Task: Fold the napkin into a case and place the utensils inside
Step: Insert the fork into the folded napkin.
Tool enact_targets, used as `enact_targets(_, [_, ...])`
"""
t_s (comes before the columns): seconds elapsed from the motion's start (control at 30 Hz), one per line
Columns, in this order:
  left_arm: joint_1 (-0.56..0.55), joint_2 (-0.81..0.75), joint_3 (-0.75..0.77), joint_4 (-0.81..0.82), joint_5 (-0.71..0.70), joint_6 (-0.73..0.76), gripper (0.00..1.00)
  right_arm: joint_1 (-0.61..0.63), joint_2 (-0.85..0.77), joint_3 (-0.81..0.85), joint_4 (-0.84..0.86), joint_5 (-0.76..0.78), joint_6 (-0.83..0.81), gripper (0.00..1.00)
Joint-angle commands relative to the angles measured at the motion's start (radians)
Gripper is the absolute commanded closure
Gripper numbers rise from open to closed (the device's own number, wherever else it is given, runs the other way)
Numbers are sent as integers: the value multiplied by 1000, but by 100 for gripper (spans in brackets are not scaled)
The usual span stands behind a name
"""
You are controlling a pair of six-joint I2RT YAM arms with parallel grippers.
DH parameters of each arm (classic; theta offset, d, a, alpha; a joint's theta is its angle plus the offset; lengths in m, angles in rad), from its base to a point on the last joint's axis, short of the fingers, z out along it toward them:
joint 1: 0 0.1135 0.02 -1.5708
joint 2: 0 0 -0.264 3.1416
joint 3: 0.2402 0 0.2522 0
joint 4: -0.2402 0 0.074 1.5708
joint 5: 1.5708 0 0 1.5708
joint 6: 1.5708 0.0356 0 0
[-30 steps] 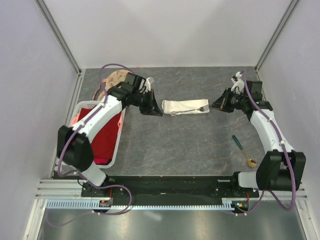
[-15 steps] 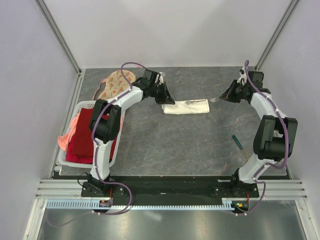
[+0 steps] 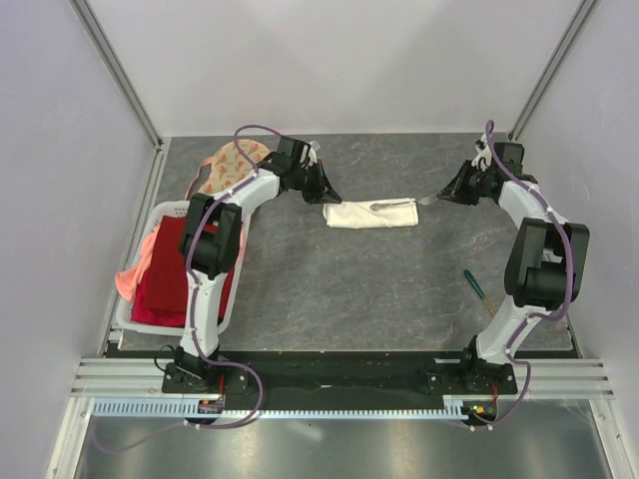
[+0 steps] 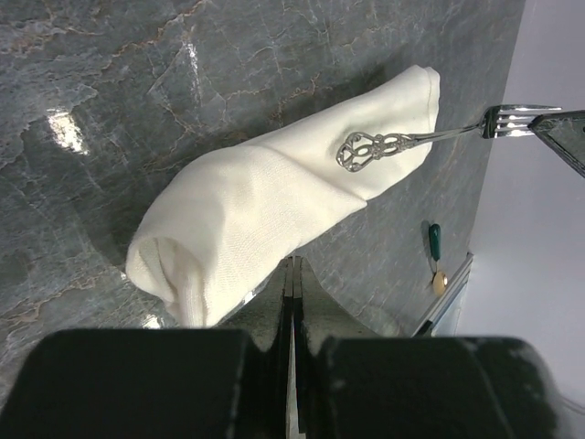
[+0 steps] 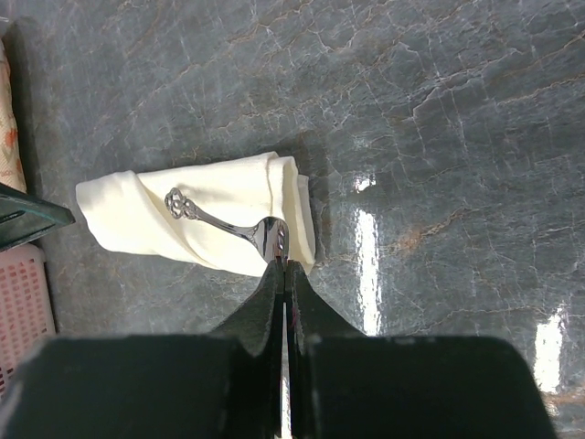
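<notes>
Left gripper (image 3: 327, 196), jaws shut on nothing, has drawn back, leaving the folded cream-white cloth case (image 3: 369, 214) just ahead of its tips, while right gripper (image 3: 439, 197) pinches the slim ornate-handled metal fork (image 5: 215, 222) by its tines, handle reaching forward over the case, so insertion looks pending.

Left pincer (image 4: 292, 267) closed beside case (image 4: 256, 210); fork (image 4: 411, 139) handle over case.

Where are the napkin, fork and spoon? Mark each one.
napkin (image 3: 346, 215), top view, left end of the fold.
fork (image 4: 366, 146), left wrist view, ornate handle end.
spoon (image 3: 473, 281), top view, teal handle.
</notes>
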Motion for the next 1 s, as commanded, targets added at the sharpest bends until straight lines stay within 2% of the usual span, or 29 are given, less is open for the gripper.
enact_targets(0.0, [1,20,22,2,29,-13,98,0,9,29,35,-44,-25,100])
enact_targets(0.27, [23,14,22,-47,24,65,98,20,38,24,49,-61,-28,100])
enact_targets(0.7, [32,62,29,-91,1,85,98,48,80,22,98,-88,18,100])
enact_targets(0.97, [32,65,32,-96,-1,94,98,107,103,22,152,-88,75,100])
